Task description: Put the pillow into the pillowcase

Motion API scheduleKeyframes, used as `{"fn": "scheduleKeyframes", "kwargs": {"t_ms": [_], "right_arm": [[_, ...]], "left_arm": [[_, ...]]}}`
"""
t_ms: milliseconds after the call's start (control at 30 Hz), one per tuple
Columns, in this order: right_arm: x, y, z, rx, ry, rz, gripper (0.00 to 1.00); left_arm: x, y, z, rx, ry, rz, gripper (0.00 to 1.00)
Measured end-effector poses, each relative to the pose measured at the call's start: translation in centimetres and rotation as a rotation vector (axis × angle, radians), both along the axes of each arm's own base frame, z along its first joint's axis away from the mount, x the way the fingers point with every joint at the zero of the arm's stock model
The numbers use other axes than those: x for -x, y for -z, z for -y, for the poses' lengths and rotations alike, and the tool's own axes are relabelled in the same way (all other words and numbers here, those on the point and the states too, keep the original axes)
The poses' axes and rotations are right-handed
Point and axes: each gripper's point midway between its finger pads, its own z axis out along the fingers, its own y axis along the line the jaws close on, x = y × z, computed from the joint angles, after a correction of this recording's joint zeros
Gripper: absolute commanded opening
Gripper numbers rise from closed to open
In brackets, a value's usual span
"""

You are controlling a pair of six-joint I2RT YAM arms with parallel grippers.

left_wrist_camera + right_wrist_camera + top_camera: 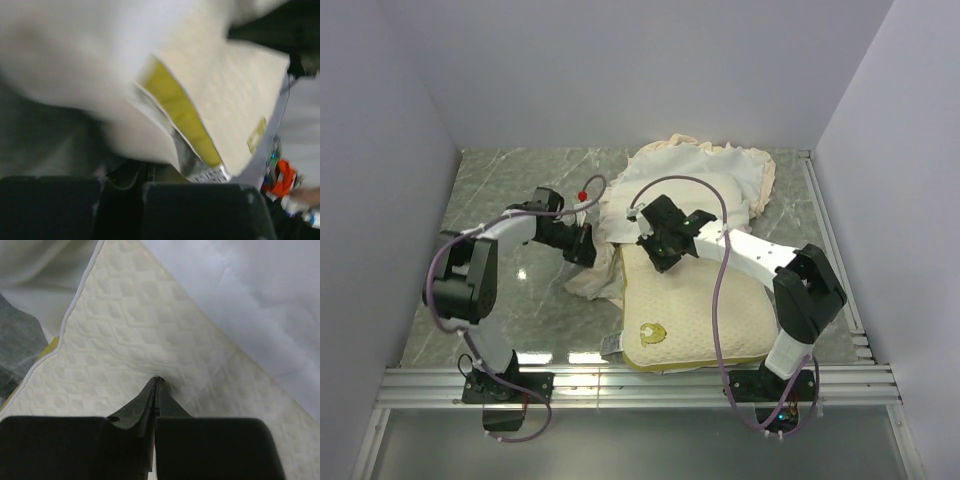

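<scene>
The cream-yellow dimpled pillow (695, 310) lies at the table's near middle, its round yellow mark (652, 333) near the front left corner. The white pillowcase (700, 175) with ruffled cream trim lies bunched behind it and over its far end. My left gripper (588, 243) is at the pillow's far left corner, shut on the pillowcase's edge; the left wrist view (146, 172) is blurred and shows the pillowcase (75, 50) and the pillow (225, 90). My right gripper (660, 240) is shut, its tips (157, 379) pinching the pillow (125, 340) just below the pillowcase (250, 290).
The grey marble table (500, 180) is walled on three sides. A metal rail (640, 385) runs along the near edge and another (830, 230) along the right side. Loose cream trim (592, 285) lies left of the pillow.
</scene>
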Motion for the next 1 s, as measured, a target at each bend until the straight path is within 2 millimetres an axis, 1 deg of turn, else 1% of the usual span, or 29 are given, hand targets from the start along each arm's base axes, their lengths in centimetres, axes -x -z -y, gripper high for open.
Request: {"fn": "scheduleKeyframes", "kwargs": {"t_ms": [33, 67, 100, 133, 167, 200, 233, 300, 367, 400, 467, 500, 533, 567, 600, 633, 667, 700, 767, 800, 833, 867, 933, 1000], "right_arm": [[-0.4, -0.1, 0.2, -0.003, 0.012, 0.007, 0.0], [-0.8, -0.2, 0.4, -0.007, 0.022, 0.011, 0.0], [-1.0, -0.3, 0.7, -0.007, 0.028, 0.013, 0.0], [-1.2, -0.4, 1.0, -0.007, 0.032, 0.018, 0.0], [-1.1, -0.3, 1.4, -0.006, 0.033, 0.02, 0.0], [-0.9, -0.3, 1.8, -0.003, 0.025, 0.025, 0.0], [-0.5, -0.2, 2.4, 0.004, 0.017, 0.025, 0.0], [0.9, 0.1, 3.7, 0.022, -0.008, 0.016, 0.0], [2.1, 0.5, 4.8, 0.041, -0.034, 0.005, 0.0], [2.7, 0.7, 5.4, 0.056, -0.048, -0.003, 0.0], [3.5, 1.1, 6.2, 0.078, -0.069, -0.009, 0.0], [3.8, 1.4, 6.6, 0.089, -0.077, -0.014, 0.0], [4.1, 1.7, 6.9, 0.101, -0.083, -0.018, 0.0], [4.2, 1.9, 7.2, 0.112, -0.086, -0.023, 0.01], [4.3, 2.1, 7.4, 0.119, -0.087, -0.026, 0.04], [4.3, 2.1, 7.5, 0.123, -0.086, -0.026, 0.09], [4.3, 2.1, 7.5, 0.126, -0.083, -0.025, 0.11], [4.3, 2.1, 7.6, 0.13, -0.081, -0.022, 0.12], [4.0, 2.4, 7.9, 0.15, -0.074, -0.017, 0.12], [3.9, 2.7, 8.1, 0.164, -0.068, -0.019, 0.12], [3.8, 3.1, 8.3, 0.18, -0.062, -0.027, 0.12], [3.6, 3.7, 8.7, 0.2, -0.052, -0.039, 0.12], [3.0, 4.6, 9.4, 0.231, -0.026, -0.066, 0.11], [2.3, 5.1, 10.4, 0.254, 0.009, -0.094, 0.11]], "left_arm": [[1.9, -1.0, 0.3, 0.011, 0.052, 0.023, 0.0], [3.4, -1.8, 0.6, 0.022, 0.095, 0.043, 0.06], [4.2, -2.4, 0.7, 0.034, 0.121, 0.056, 0.32], [4.9, -2.9, 0.9, 0.045, 0.138, 0.06, 0.43], [5.2, -3.8, 0.7, 0.059, 0.146, 0.087, 0.49], [4.6, -4.3, 0.4, 0.063, 0.125, 0.101, 0.59], [3.3, -4.8, -0.1, 0.062, 0.094, 0.128, 0.62], [-0.4, -6.0, -1.2, 0.034, 0.017, 0.184, 0.67], [-6.4, -7.8, -2.0, 0.001, -0.055, 0.295, 0.69], [-9.7, -8.8, -2.1, -0.012, -0.084, 0.36, 0.73], [-15.6, -10.0, -1.7, -0.025, -0.127, 0.456, 0.75], [-18.0, -10.2, -1.4, -0.03, -0.142, 0.489, 0.76], [-19.9, -9.8, -1.1, -0.033, -0.158, 0.502, 0.76], [-21.6, -9.1, -0.8, -0.034, -0.17, 0.507, 0.75], [-22.6, -7.9, -0.3, -0.035, -0.174, 0.49, 0.69], [-23.2, -6.2, 0.1, -0.035, -0.177, 0.451, 0.63], [-23.3, -4.5, 0.4, -0.037, -0.175, 0.417, 0.57], [-23.1, -2.6, 0.7, -0.04, -0.173, 0.371, 0.45], [-21.8, 0.9, 1.3, -0.038, -0.16, 0.267, 0.32], [-20.8, 2.3, 1.5, -0.032, -0.147, 0.219, 0.17], [-19.6, 3.2, 1.7, -0.02, -0.125, 0.182, 0.07], [-18.7, 3.7, 1.9, -0.008, -0.111, 0.153, 0.0], [-16.7, 3.8, 2.0, 0.023, -0.055, 0.151, 0.0], [-13.8, 3.3, 1.3, 0.034, 0.002, 0.164, 0.0]]}}
